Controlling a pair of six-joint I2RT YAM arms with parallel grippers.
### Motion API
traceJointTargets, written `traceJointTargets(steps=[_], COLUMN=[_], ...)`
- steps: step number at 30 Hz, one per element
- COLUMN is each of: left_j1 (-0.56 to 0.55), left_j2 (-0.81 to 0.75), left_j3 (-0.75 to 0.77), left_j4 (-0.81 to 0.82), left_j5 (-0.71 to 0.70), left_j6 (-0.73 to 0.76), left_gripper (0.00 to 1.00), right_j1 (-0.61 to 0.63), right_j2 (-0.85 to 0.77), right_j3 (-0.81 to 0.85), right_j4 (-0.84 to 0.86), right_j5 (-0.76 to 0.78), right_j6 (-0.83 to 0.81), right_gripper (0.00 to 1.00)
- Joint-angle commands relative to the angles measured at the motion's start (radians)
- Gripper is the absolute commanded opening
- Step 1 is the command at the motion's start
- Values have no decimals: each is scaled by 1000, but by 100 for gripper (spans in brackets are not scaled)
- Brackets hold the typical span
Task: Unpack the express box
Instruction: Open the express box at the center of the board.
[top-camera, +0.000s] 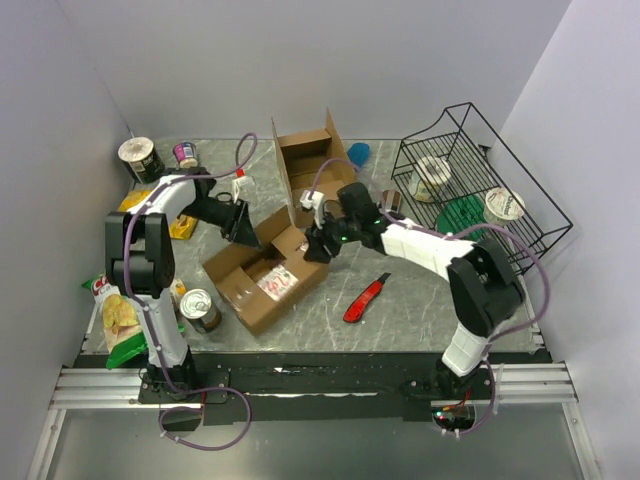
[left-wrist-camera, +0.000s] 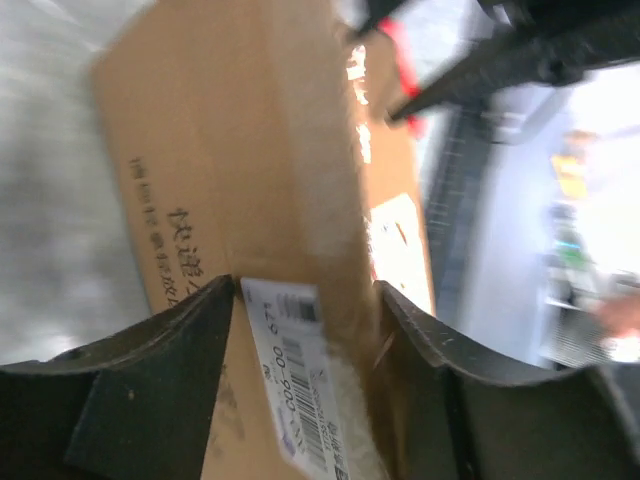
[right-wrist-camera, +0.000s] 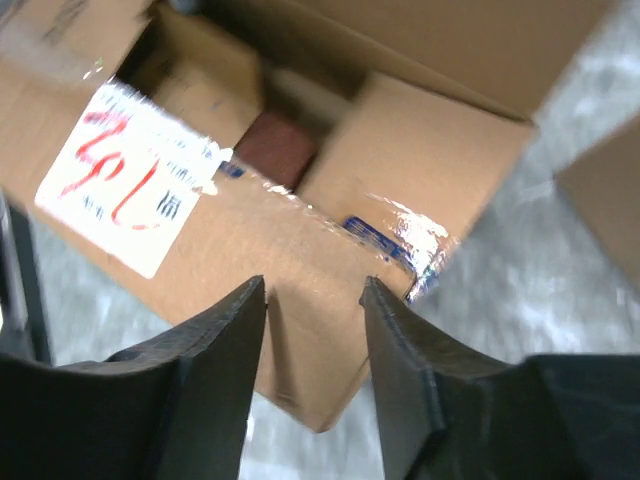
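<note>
Black wire rack (top-camera: 521, 166) at right, tin can (top-camera: 200, 308) near snack bag (top-camera: 120, 320)

Express box (top-camera: 265, 275) is logged as plain brown cardboard; its white label (right-wrist-camera: 125, 190) is marked in red handwriting. Red-and-black cutter (top-camera: 366, 298) is noted at 3 o'clock. Table (top-camera: 420, 320) is marbled grey. Wire basket (top-camera: 480, 180) is black.
</note>
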Motion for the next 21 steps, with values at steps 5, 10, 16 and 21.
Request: traceJointTargets(steps=[5,10,16,21], left_j1=[-48,-51,-61,-67], left_j2=[8,23,34,89], left_j3=[55,89,92,159], left_j4=[-193,-198,-158,-204], left_j5=[198,201,160,141], left_j6=[8,5,-75,-46], left_gripper=[1,1,1,1], right_j1=[-12,45,59,57], right_j2=[-98,35,101,276], right_j3=[126,199,360,661], right_j4=[-273,-272,-599,-1180], right_j5=[-198,-201,-397,-433], right_j6=[-318,-393,-697,-1017], right_gripper=[55,51,58,66])
